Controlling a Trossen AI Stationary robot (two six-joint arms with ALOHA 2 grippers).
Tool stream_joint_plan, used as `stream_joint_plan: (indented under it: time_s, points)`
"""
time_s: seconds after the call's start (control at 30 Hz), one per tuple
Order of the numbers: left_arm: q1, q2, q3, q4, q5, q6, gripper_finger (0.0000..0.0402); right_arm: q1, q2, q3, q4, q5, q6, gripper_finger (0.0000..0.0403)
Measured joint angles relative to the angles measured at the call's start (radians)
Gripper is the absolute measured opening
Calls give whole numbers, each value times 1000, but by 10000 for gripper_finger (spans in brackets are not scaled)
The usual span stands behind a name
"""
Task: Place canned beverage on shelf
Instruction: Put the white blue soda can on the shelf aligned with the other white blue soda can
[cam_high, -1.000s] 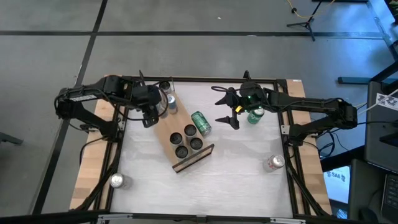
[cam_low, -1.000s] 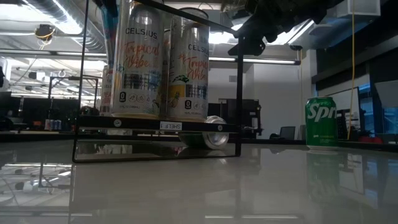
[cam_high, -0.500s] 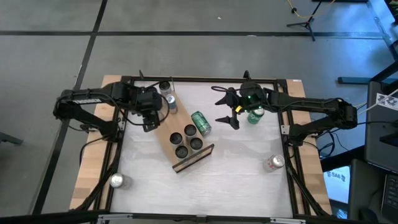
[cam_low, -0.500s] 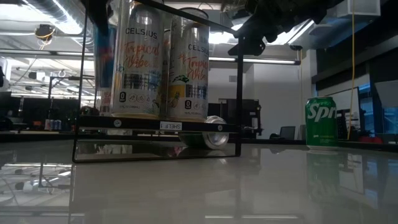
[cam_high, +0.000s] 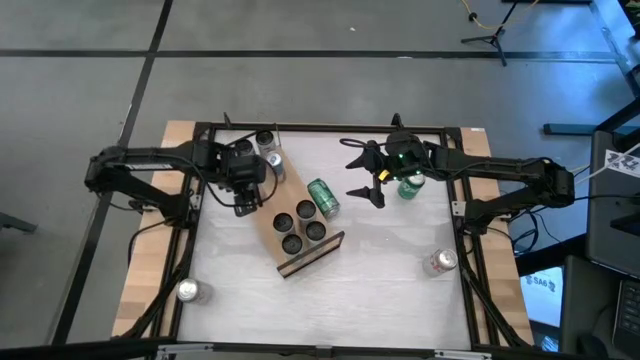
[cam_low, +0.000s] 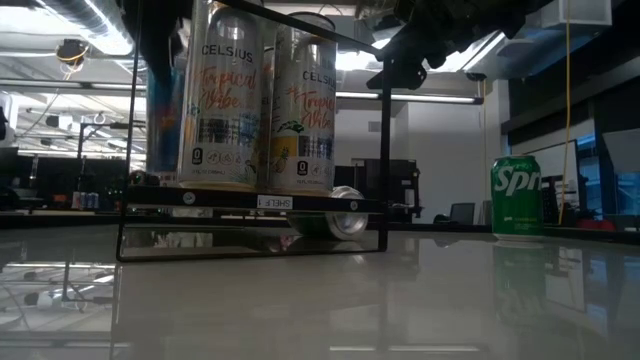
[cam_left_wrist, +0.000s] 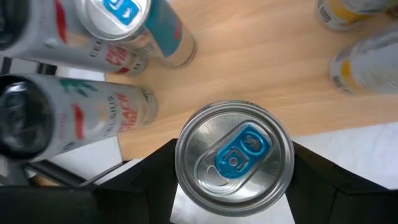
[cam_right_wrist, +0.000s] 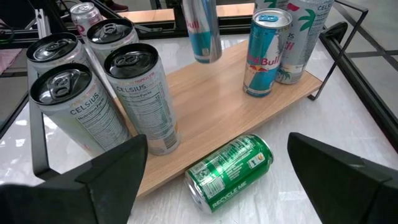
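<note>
Left gripper (cam_left_wrist: 231, 186): clenched on a Red Bull can (cam_left_wrist: 233, 162), held over the shelf (cam_high: 262, 212) edge.
Right gripper (cam_high: 371, 178): released, empty, near the Sprite can (cam_high: 323, 197).

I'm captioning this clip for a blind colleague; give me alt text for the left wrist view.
The left gripper holds a silver can with a blue tab upright just above the near edge of the light-wood shelf. Other cans already stand on the board around it.

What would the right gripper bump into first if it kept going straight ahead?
Most likely the green can lying on its side against the shelf. It sits between the open right gripper fingers in the wrist view, nearest of all. Depth is uncertain; the gripper may pass above it.
</note>
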Motion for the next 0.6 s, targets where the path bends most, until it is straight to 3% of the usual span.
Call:
stream_joint_plan:
  time_s: [0.23,0.6]
  points:
    - [75,1,-96,76,23,33,220,0,0,0,0,0,0,380]
    - [199,1,-114,141,17,52,220,0,0,0,0,0,0,380]
